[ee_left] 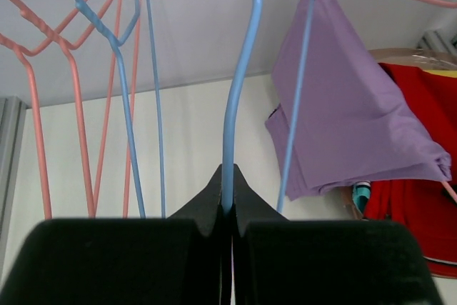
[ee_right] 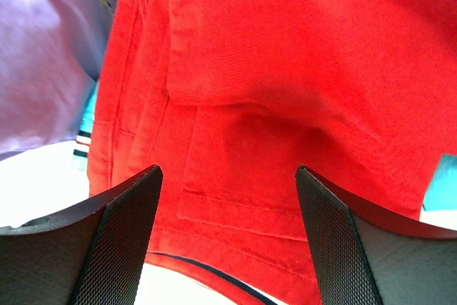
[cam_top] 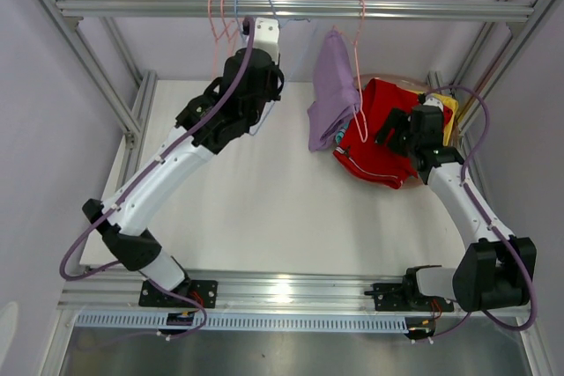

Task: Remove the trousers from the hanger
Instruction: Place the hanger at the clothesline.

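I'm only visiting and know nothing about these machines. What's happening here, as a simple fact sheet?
Left claw: shut on the blue hanger
Right claw: open, over the red trousers
Lavender trousers: hanging on a pink hanger from the rail
Red trousers: heaped at the right, off any hanger
Left to remove: Lavender trousers

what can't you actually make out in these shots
- Yellow trousers: top view, only a sliver behind the right arm and red trousers.
- Teal trousers: left wrist view, mostly under the lavender trousers.
- Brown trousers: in no view.
- Left gripper: top view, hidden by its own wrist.
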Controlling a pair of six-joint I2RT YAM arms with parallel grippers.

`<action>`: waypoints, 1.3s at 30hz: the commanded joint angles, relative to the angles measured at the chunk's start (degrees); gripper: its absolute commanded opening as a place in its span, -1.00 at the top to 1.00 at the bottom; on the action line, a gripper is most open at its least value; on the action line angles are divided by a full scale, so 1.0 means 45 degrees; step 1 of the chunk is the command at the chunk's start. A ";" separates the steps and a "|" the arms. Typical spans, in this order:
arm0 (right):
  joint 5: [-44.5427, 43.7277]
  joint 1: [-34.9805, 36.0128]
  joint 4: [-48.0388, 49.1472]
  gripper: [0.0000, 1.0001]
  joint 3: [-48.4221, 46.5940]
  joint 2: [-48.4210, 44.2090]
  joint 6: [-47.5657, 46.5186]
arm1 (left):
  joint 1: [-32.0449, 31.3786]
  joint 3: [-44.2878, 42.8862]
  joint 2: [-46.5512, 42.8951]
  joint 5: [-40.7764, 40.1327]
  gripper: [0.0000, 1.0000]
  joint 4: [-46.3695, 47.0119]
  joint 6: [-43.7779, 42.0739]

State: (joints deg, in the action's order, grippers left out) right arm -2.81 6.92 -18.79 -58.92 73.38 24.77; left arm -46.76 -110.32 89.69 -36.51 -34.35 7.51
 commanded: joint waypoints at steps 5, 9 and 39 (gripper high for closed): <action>0.0836 -0.0131 0.0444 -0.60 0.0104 0.0390 -0.0193 | 0.1522 -0.1871 0.0772 0.1121 0.99 -0.0453 0.0675; 0.0956 -0.0151 0.0522 -0.60 0.0123 0.0528 -0.0193 | 0.2012 -0.1539 0.0889 0.1219 0.99 -0.0394 0.0656; 0.1385 -0.0111 0.0718 -0.60 0.1081 0.0021 -0.0173 | 0.3380 0.3227 -0.0712 0.2586 0.95 0.0935 0.1221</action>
State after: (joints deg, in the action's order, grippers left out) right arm 2.31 6.52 -16.93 -54.22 75.46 24.36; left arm -31.79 -96.92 89.56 -26.57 -29.21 10.59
